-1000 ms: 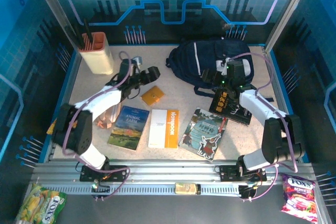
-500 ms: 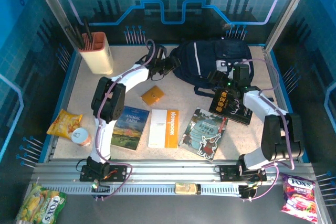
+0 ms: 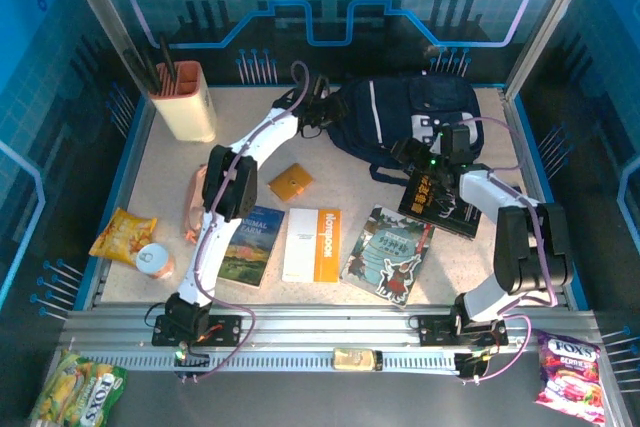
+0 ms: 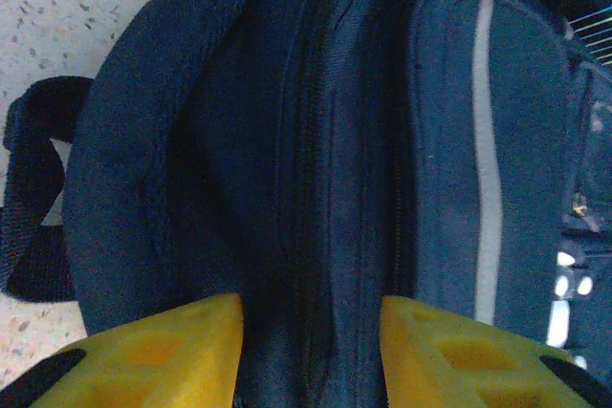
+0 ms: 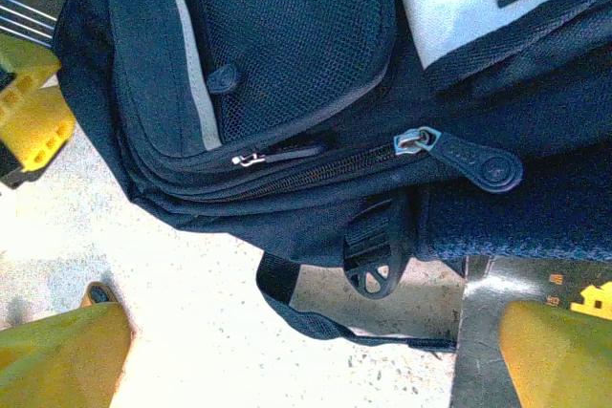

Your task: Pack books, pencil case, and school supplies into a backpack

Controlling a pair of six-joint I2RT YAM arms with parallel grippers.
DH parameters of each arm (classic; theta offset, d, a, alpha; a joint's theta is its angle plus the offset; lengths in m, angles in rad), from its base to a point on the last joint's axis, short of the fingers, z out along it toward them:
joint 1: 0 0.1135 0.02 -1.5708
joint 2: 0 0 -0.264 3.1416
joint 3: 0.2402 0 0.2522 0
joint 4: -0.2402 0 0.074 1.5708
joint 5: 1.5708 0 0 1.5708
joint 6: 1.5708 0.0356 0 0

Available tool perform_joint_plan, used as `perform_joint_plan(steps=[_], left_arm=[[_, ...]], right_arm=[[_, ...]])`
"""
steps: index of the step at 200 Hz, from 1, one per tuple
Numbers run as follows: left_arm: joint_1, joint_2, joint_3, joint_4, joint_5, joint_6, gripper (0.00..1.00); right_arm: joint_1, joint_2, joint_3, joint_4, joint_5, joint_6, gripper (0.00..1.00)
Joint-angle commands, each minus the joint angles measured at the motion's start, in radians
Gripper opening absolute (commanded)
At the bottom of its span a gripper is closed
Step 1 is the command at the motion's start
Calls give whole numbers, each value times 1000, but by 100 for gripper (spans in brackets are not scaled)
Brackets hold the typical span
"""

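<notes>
speckled pale table (image 3: 165,172) sat inside a blue-panelled cell. backpack (image 3: 400,112) lay upper centre-right, edges cut off in both wrist views. left gripper (image 4: 311,308) was partly open over the backpack's zip ridge. right gripper (image 5: 306,336) had fingers wide apart beside the pack's edge. readable: "animal farm" book (image 3: 250,247), "notebook" (image 3: 312,244), "fox's" bag (image 3: 572,375). black book (image 3: 440,205) lay partly under the right arm, yellow text illegible.

Overhead camera looks down; both wrist cameras closely face the backpack (image 3: 400,117).
</notes>
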Motion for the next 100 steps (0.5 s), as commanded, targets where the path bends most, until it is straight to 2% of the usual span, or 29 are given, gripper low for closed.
perform_joint_plan(steps=[1,20,34,66,85,100], left_arm=[[-13,53,79,-54,-7,44,44],[-14,81,112,-56,7,29,41],[-14,91,122,-54,17,17,33],[-15,57,124,-55,14,24,0],[-15,-22,93,-63,-11,66,0],[-14,-125,0,-24,-47,93,0]], right_arm=[[-7,30,-1,17,-27,37,99],[-7,43,0,19,-29,51,98],[-7,50,3,17,-21,54,98],[-19,79,36,-8,5,48,98],[-29,100,55,-23,14,38,97],[-34,119,72,-50,36,34,97]])
